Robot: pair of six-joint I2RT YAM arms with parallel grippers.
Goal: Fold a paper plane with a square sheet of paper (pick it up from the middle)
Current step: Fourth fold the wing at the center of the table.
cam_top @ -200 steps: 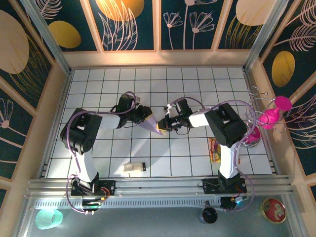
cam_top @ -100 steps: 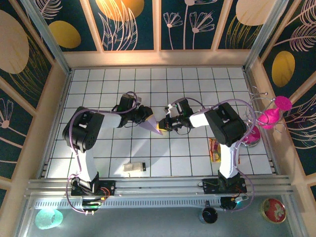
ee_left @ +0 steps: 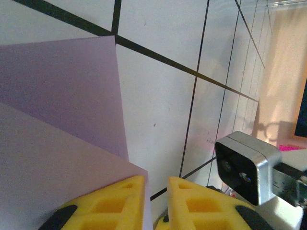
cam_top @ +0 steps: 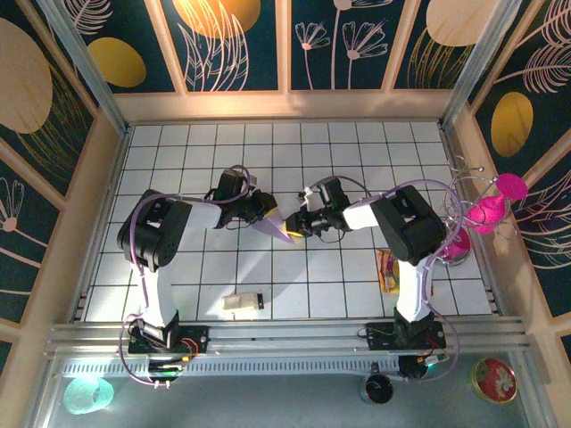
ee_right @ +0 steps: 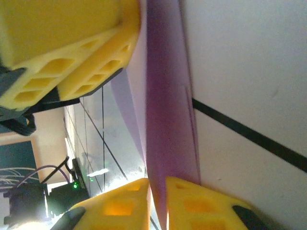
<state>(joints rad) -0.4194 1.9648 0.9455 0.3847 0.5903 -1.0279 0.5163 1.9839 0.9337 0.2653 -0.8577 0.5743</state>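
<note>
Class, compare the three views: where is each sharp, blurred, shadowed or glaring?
Top external: sharp, brightly lit, soft arm shadows on the white table. Left wrist: lilac paper crisp, left fingers softer. Right wrist: paper and right fingers blurred, glare at lower left.

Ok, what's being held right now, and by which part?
The folded lilac paper. The left gripper pinches one folded edge. The right gripper straddles its other end, but whether it is clamping cannot be told.
</note>
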